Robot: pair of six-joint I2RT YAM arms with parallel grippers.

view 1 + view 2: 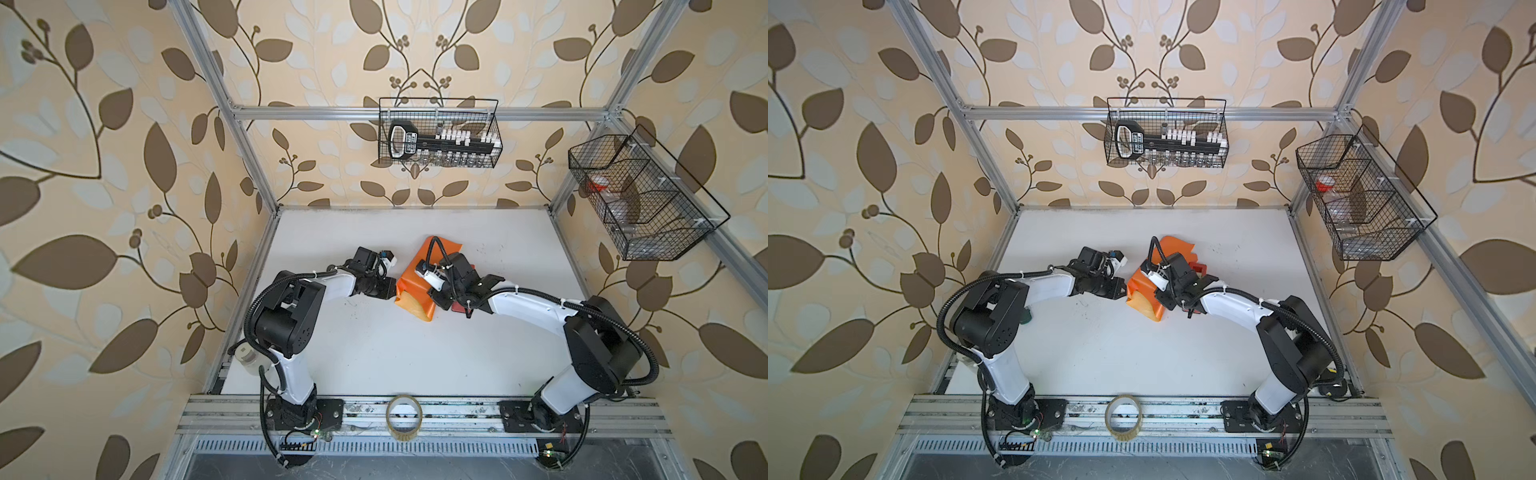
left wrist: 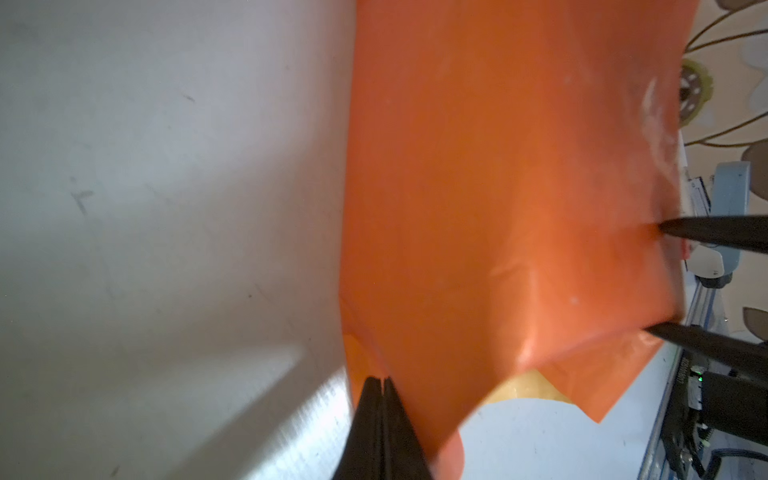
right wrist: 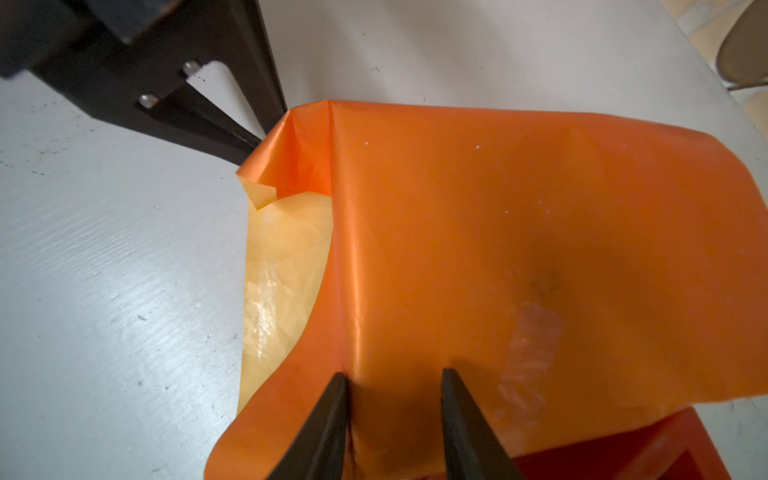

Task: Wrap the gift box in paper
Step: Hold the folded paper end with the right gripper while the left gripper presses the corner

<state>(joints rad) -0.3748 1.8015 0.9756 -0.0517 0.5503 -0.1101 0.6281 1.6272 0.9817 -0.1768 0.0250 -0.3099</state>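
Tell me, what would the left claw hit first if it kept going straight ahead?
The paper: the left gripper, shut, already seems to touch its folded orange edge. What lies under that fold is hidden, so I can't say what comes next.

The paper [image 3: 498, 208] is thin, glossy, creased; the table [image 3: 104, 291] scuffed, matt.

Bright, even light; soft shadows on the table [image 1: 374, 340]; sheen along the paper [image 3: 357, 257]; blur in the left wrist view; bowing at top-view edges.

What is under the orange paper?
The paper shows only its yellow-tan inner face at the open end; the red gift box pokes out at one edge. The sheet covers the rest.
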